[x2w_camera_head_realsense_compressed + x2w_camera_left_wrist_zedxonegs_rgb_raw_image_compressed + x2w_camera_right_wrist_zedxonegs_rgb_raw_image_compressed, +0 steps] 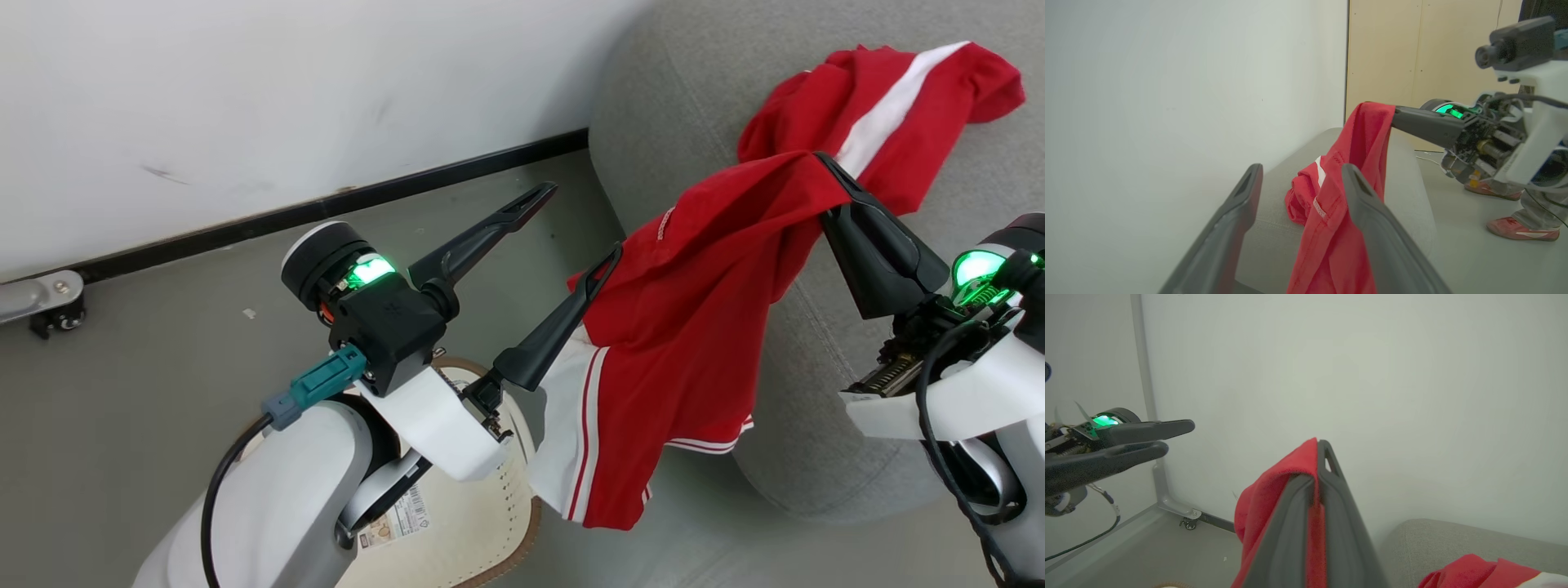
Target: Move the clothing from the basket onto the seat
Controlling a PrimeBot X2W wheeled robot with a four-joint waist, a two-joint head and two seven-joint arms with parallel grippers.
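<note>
Above the rounded corner of the seat (686, 90), one red garment (694, 310) was held clamped between the closed fingers of the right gripper (823, 161). From that grip the fabric was seen to hang down past the seat's edge and over the floor (122, 392), with its white-striped hem (588, 433) ending just above the basket (482, 506). The left gripper (582, 219) was spread wide with nothing grasped. The garment's edge was seen behind its nearer finger (563, 314), while the other finger was left clear of the cloth. By the left wrist view, a fold (1331, 245) of the garment was shown hanging beyond that nearer finger. A second red garment (922, 90), marked by a broad white stripe, was laid bunched on the seat cushion behind the right gripper; whether the two pieces touched could not be told. The basket was set on the floor beside the seat, partly hidden by the left forearm (277, 490), with its barcode label (400, 514) visible below that forearm. A person's red shoes (1521, 228) were seen on the floor beyond the right arm.
</note>
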